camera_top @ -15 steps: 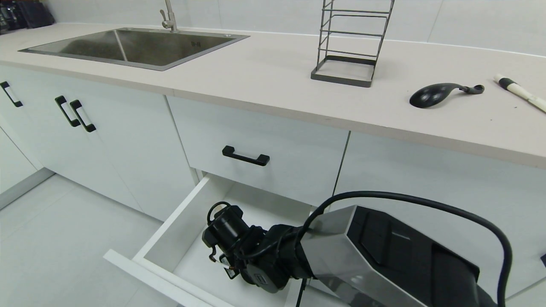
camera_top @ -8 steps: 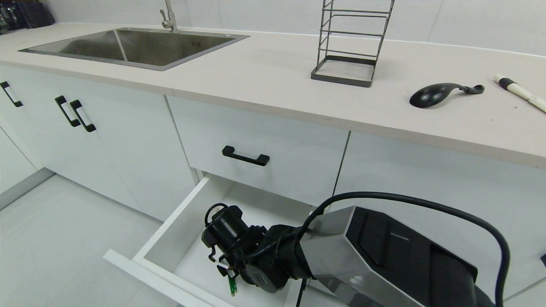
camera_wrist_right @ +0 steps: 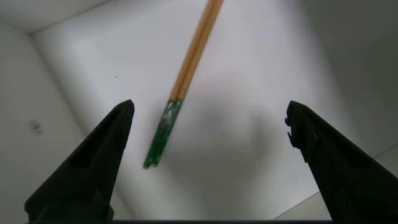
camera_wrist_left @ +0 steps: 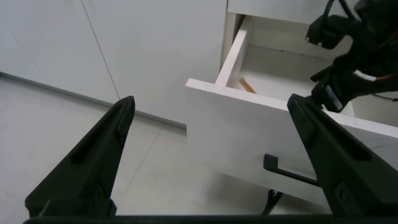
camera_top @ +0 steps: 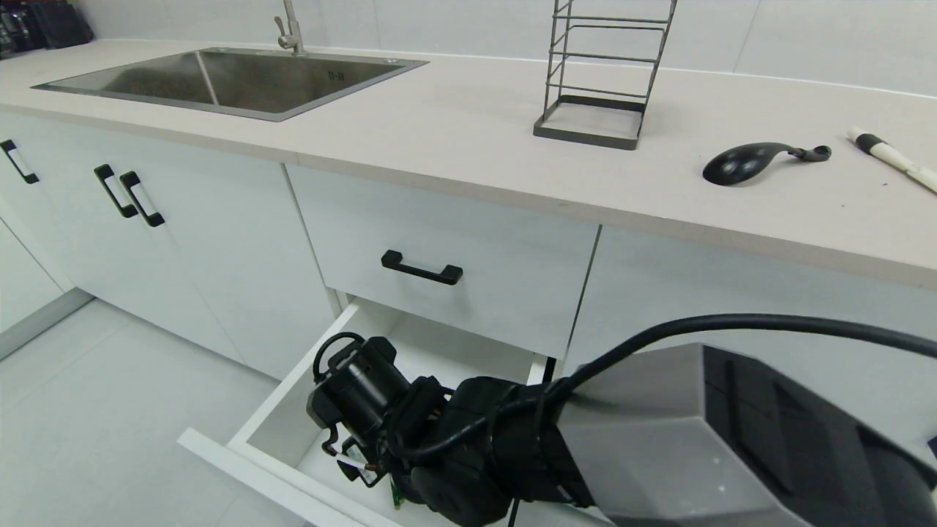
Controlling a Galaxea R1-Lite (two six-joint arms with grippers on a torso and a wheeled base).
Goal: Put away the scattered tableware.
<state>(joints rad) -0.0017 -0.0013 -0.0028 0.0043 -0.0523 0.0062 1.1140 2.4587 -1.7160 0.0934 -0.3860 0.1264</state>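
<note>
- The chopsticks [camera_wrist_right: 186, 68] lie flat on the white floor of the open drawer [camera_top: 219, 448], a wooden pair side by side with green-painted tips.
- The right claw [camera_wrist_right: 209, 109] hangs over the drawer with its two fingers spread wide apart and nothing between them. The chopsticks are below the gap, closer to one finger than the other, and touch neither.
- The green tips are near the front panel of the drawer.
- From outside the drawer, a short length of the wooden shafts shows just inside one side wall.
- The open drawer is the lower one, pulled out from a white cabinet. Right above it is a shut drawer with a black handle [camera_top: 421, 267].
- Above both drawers runs a pale counter [camera_top: 454, 139].
- A steel sink [camera_top: 241, 77] with a tap [camera_top: 290, 29] is set in the counter, up and to the left of the open drawer.
- A dark wire rack [camera_top: 607, 73] stands on the counter, up and to the right of the drawer. A black spoon [camera_top: 754, 161] and a white-handled tool [camera_top: 893, 157] lie farther right.
- White cabinet doors [camera_top: 146, 241] stand left of the drawer, over a light tiled floor [camera_top: 95, 410].
- The right arm [camera_top: 659, 439] stretches from the lower right down into the drawer, wrist bent so the claw points at the drawer floor.
- The left claw [camera_wrist_left: 209, 102] is outside the drawer, low and facing its front panel, with its fingers wide apart and empty.
</note>
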